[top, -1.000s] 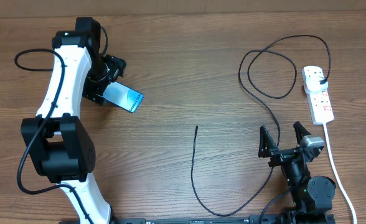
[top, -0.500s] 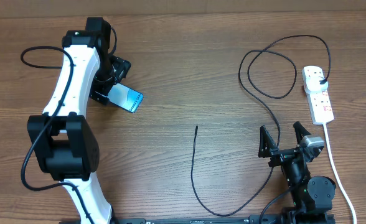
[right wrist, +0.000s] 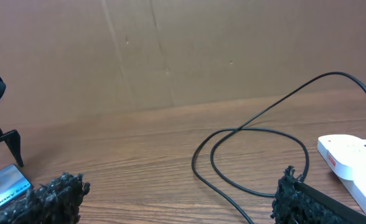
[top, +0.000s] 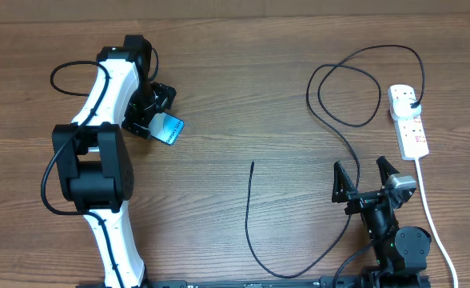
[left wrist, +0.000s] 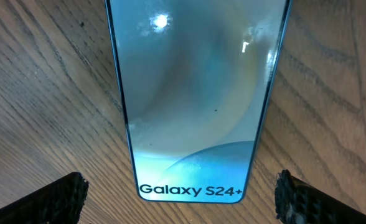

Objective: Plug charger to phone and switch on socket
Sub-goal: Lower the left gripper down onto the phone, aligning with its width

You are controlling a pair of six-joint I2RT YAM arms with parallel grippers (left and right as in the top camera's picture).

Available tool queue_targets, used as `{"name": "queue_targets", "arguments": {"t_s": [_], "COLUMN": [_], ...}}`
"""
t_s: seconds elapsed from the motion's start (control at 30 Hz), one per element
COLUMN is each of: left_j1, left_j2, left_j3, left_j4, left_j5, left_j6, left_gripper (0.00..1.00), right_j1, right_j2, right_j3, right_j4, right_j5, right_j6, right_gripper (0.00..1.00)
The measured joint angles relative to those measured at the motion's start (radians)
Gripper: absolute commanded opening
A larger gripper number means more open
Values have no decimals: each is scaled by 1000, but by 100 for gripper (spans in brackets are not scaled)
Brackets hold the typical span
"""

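Phone (top: 169, 128) lying screen-up on the bench (top: 243, 80), left side | left gripper (left wrist: 180, 193), spread wide, swinging in and straddling its end, grasp looking near | charger (top: 248, 208) tip lying mid-bench untouched | right gripper (top: 365, 176) spread, waiting.

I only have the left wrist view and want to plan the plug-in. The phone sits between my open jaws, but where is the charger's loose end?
Observer: The charger ends in a connector tip lying on the table, between the phone and the right gripper, touching neither.
Operator: Is its other end in the socket?
Observer: Yes, the black plug head sits in the socket, at the table's right side.
Operator: And the right arm?
Observer: The right gripper is near the front edge, jaws open, holding nothing.
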Motion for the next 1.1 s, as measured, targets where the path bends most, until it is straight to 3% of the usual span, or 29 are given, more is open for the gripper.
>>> {"name": "queue_targets", "arguments": {"t_s": [1.1], "left_j1": [16], "left_j2": [0], "left_j3": [0], "left_j4": [27], "left_j5": [-13], "left_j6": [1], "left_gripper": [100], "right_j1": [0], "right_j2": [0], "right_j3": [0], "right_j4": [0], "right_j5": [0], "right_j6": [0], "right_gripper": [100]}}
